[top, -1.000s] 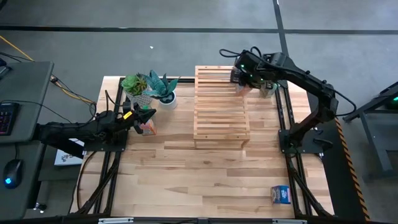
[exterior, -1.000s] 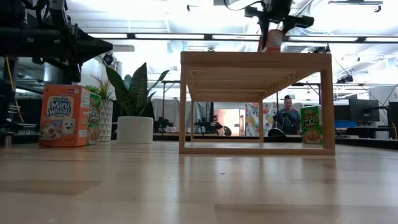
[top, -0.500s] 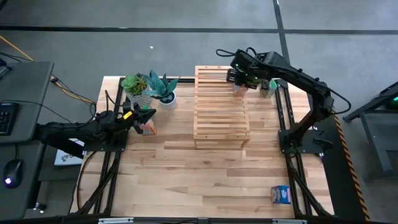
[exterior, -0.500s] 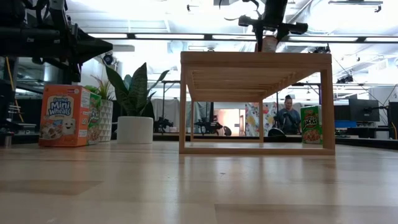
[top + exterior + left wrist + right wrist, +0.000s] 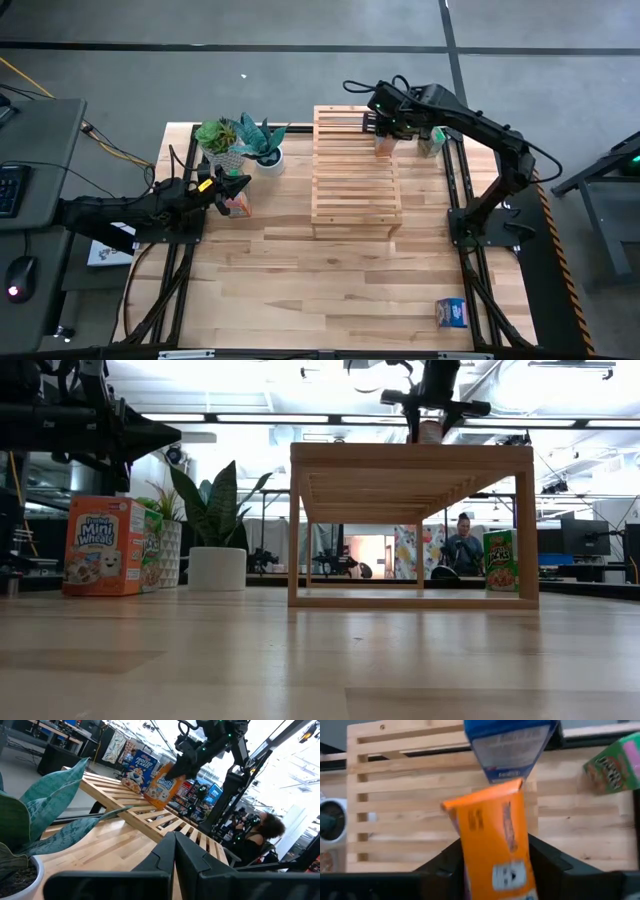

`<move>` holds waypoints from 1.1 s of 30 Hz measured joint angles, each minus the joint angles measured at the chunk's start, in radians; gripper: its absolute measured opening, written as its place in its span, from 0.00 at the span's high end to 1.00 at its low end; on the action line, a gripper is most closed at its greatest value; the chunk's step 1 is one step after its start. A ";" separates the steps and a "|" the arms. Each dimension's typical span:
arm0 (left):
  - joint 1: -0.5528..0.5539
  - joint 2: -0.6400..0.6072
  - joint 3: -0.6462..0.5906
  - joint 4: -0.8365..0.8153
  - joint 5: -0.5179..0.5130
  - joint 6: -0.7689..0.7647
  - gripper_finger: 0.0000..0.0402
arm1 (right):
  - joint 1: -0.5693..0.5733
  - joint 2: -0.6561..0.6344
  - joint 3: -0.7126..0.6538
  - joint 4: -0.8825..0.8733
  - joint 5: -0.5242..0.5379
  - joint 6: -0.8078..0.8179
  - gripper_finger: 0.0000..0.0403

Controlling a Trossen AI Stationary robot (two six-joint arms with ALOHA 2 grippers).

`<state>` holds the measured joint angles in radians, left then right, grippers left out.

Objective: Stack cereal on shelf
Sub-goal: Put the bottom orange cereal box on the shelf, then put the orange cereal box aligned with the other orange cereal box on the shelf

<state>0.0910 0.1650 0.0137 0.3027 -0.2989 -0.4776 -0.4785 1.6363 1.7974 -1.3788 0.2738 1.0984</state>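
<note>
the shelf (image 5: 356, 175) stands on the wooden table (image 5: 330, 290), and everything else is easiest placed from it. the right gripper (image 5: 385, 128) is over the shelf's far right corner with its fingers opening around an orange cereal box (image 5: 496, 845), which sits between the two dark fingers (image 5: 547, 862) in the right wrist view. in the left wrist view that orange box (image 5: 161, 785) is tilted, with its lower edge at or just above the slats (contact cannot be confirmed). right behind it on the same far end of the shelf stands a blue cereal box (image 5: 136, 770), just beside the orange one; the right wrist view shows this blue box (image 5: 507, 745) too.

a green cereal box (image 5: 500, 560) stands on the table just off the shelf's far right side. another orange cereal box (image 5: 103, 546) stands on the table well to the shelf's left, near the left gripper (image 5: 237, 186), whose fingers look pressed together with nothing between them in the left wrist view. two potted plants (image 5: 240, 143) stand near the shelf's far left corner. a second blue box (image 5: 452, 314) lies on the table well away from the shelf's near right corner. a person (image 5: 463, 547) is seated in the room beyond the table.
</note>
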 joint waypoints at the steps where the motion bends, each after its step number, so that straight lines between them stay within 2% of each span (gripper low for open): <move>1: 0.000 0.000 0.000 0.000 0.000 0.000 1.00 | 0.000 0.000 -0.001 0.000 0.006 -0.005 0.59; 6: 0.000 0.000 0.000 0.000 0.000 0.001 1.00 | 0.000 0.001 -0.001 -0.001 0.007 -0.006 0.46; 10: 0.000 0.000 0.000 0.000 0.000 0.001 1.00 | 0.000 0.001 -0.001 0.003 0.002 -0.007 0.40; 20: 0.000 0.000 0.000 0.000 0.000 0.000 1.00 | -0.004 -0.025 0.000 0.048 -0.008 -0.026 0.38; 33: 0.000 0.000 0.000 0.000 0.000 0.001 1.00 | -0.026 -0.112 0.002 0.099 0.090 -0.048 0.38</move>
<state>0.0910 0.1650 0.0139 0.3027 -0.2990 -0.4770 -0.5041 1.5239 1.7996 -1.2799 0.3636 1.0509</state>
